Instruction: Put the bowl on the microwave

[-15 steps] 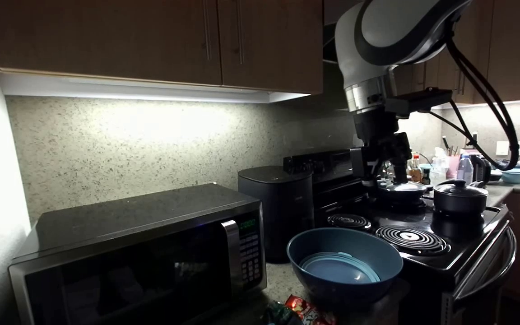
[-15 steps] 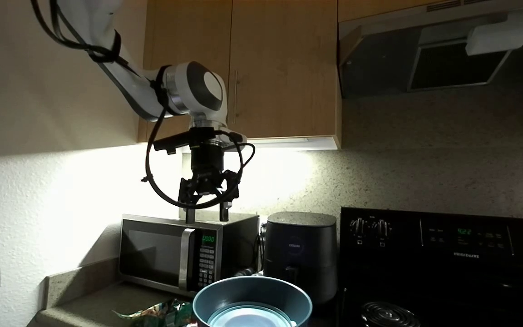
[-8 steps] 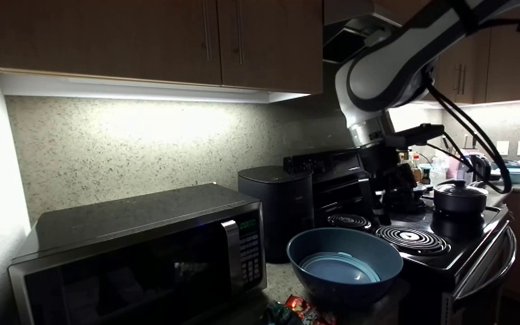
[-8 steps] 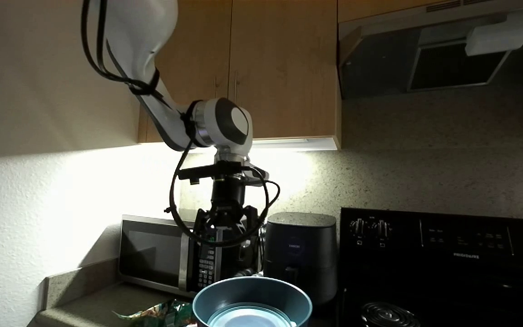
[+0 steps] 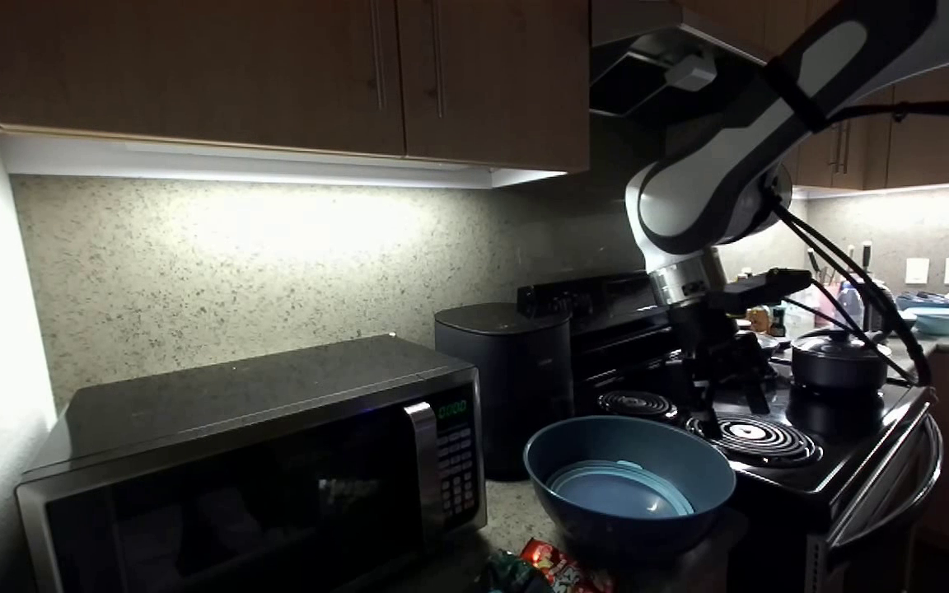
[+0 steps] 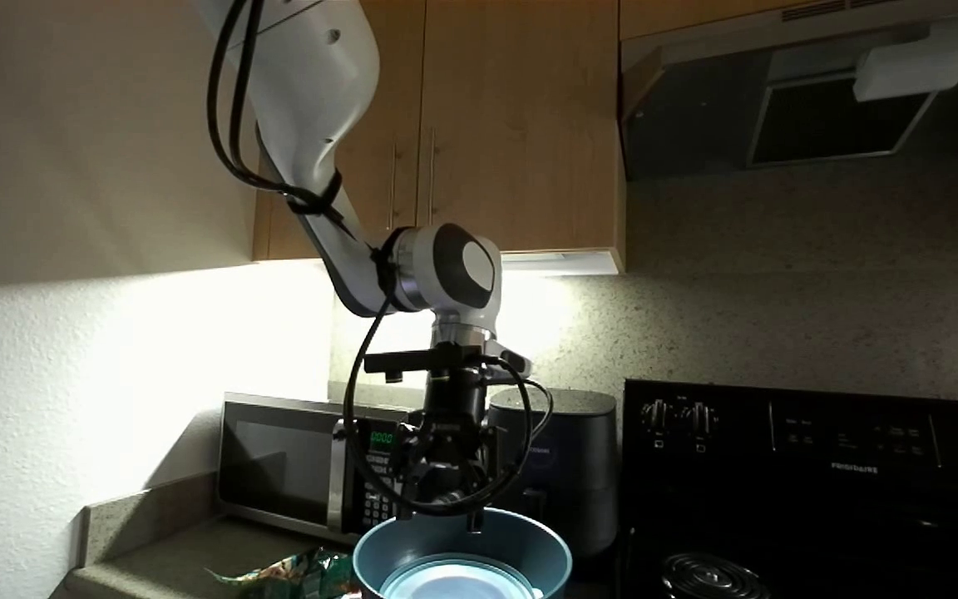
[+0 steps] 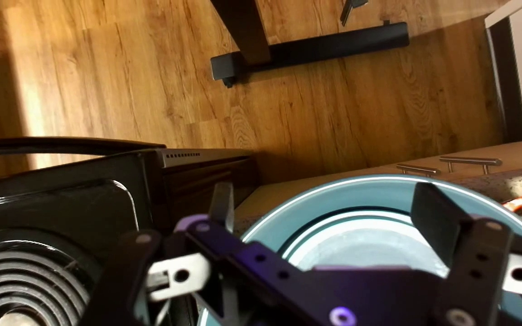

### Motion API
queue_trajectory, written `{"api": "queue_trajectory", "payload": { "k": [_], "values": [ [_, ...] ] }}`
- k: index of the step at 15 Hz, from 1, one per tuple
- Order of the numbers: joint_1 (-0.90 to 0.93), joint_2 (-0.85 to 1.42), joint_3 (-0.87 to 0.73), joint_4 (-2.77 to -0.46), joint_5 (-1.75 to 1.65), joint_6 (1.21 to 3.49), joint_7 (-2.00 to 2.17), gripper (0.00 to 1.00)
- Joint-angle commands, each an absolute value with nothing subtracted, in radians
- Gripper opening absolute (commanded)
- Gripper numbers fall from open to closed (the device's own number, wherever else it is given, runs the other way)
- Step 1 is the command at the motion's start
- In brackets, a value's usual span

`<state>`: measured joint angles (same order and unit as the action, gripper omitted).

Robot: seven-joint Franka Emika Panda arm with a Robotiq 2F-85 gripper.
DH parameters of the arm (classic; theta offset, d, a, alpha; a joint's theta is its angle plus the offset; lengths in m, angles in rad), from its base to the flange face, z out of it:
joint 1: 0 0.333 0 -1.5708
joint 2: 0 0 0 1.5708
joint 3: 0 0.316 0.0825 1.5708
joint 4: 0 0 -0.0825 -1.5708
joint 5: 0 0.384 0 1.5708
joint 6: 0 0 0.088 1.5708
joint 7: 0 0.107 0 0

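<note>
The wide blue bowl (image 5: 631, 486) stands on the counter between the microwave and the stove. It also shows in an exterior view (image 6: 520, 545) and in the wrist view (image 7: 356, 244), with a lighter round disc inside. The black microwave (image 5: 236, 494) shows in both exterior views (image 6: 279, 457), its top bare. My gripper (image 7: 324, 210) is open and empty, pointing down. In the wrist view one finger overlaps the bowl's interior and the other lies outside its rim. In an exterior view the fingertips (image 6: 440, 512) overlap the bowl's far rim. I see no contact; the exact height gap is unclear.
A dark air fryer (image 5: 503, 387) stands behind the bowl. The coil stove (image 5: 750, 436) with a lidded pot (image 5: 839, 364) is beside it. A shiny snack bag (image 5: 561, 568) lies near the bowl. Upper cabinets (image 6: 520, 125) hang above the microwave.
The arm has come down and away from the microwave toward the bowl, from above microwave height to near the bowl's rim. The gripper stayed open. The bowl and microwave have not moved.
</note>
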<state>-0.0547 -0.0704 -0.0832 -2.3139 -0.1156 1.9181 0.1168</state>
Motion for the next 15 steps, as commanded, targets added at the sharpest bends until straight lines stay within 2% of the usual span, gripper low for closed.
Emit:
{"api": "queue_trajectory", "payload": {
  "k": [1, 5, 15],
  "values": [
    [-0.060, -0.072, -0.074, -2.312, -0.115, 1.917, 0.116, 1.00],
    [-0.063, -0.050, -0.077, -2.300, -0.105, 1.936, 0.135, 1.00],
    [-0.102, 0.281, -0.137, -2.051, -0.085, 2.084, 0.241, 1.00]
  ]
}}
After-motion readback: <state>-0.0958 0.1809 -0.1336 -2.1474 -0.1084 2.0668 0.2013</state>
